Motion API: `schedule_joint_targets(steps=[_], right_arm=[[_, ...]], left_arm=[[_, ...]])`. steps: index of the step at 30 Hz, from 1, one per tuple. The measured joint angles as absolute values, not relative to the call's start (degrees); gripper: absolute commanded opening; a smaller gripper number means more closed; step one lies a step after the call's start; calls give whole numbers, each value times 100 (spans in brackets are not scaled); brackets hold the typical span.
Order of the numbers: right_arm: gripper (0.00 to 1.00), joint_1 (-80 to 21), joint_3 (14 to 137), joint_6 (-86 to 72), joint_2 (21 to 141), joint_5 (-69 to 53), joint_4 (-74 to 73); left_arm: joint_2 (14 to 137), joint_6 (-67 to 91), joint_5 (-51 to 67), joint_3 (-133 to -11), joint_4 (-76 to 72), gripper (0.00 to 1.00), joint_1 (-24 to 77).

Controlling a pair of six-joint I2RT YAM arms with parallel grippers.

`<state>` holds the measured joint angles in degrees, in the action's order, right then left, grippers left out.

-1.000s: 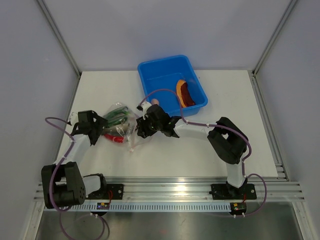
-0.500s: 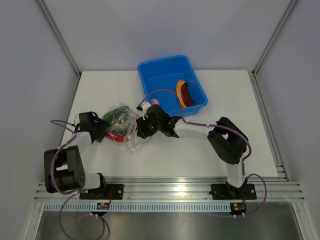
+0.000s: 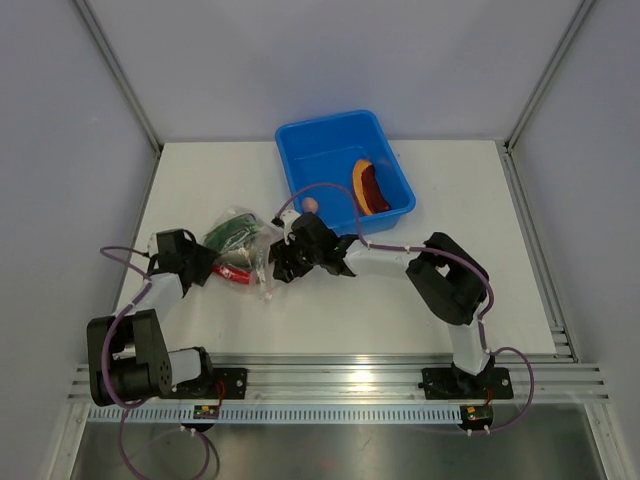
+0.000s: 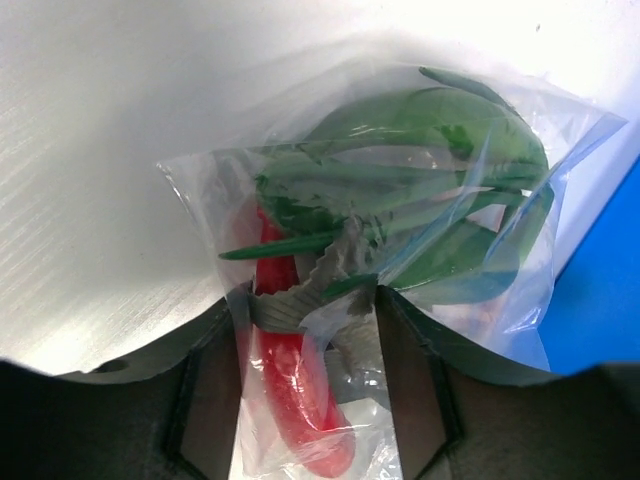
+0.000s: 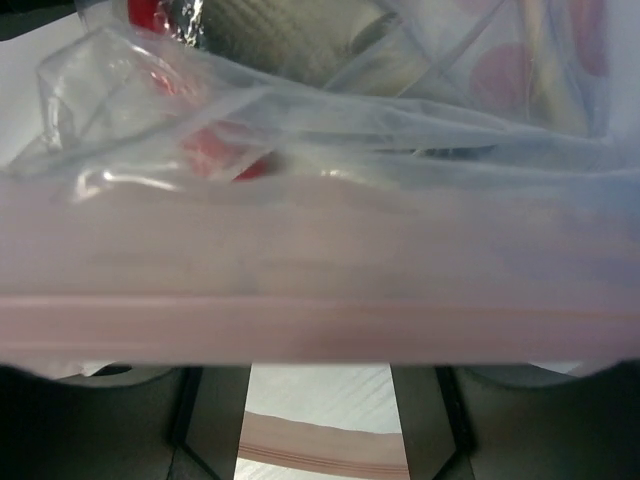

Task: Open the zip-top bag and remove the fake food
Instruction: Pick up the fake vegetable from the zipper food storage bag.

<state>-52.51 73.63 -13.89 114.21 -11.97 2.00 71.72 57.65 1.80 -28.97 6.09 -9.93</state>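
1. Top external view: the zip-top bag lies on the white table. It is in front of the blue tub and a bit to the left, between the two arms.
2. The left gripper is at the left end of the bag. The right gripper is at the right end.
3. Some of the fake food is inside the bag. I can see green pieces and a red chilli through the plastic.
4. Left wrist view: the end of the bag with the red chilli sits between the left fingers. The fingers are about half way apart and close to the plastic on both sides. I cannot tell if they squeeze it.
5. Right wrist view: the pinkish zip strip runs all the way across, just past the right fingers. There is a gap between these fingers, and the table shows through it. I cannot tell if they hold the bag.
6. An orange slice lies inside the blue tub, away from the bag.
7. A pale pink egg sits just inside the near corner of the tub.
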Motion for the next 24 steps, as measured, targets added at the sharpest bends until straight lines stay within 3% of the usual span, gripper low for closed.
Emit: schedule_joint_targets(steps=[11,24], right_arm=[[60,-5253,7365,-1400,11636,-1935,639],[61,-5568,7673,-1284,12031,-1868,552]], left_arm=[[7142,5723,309,-2768,543,48,-993],[7133,5725,355,-2648,456,47,-993]])
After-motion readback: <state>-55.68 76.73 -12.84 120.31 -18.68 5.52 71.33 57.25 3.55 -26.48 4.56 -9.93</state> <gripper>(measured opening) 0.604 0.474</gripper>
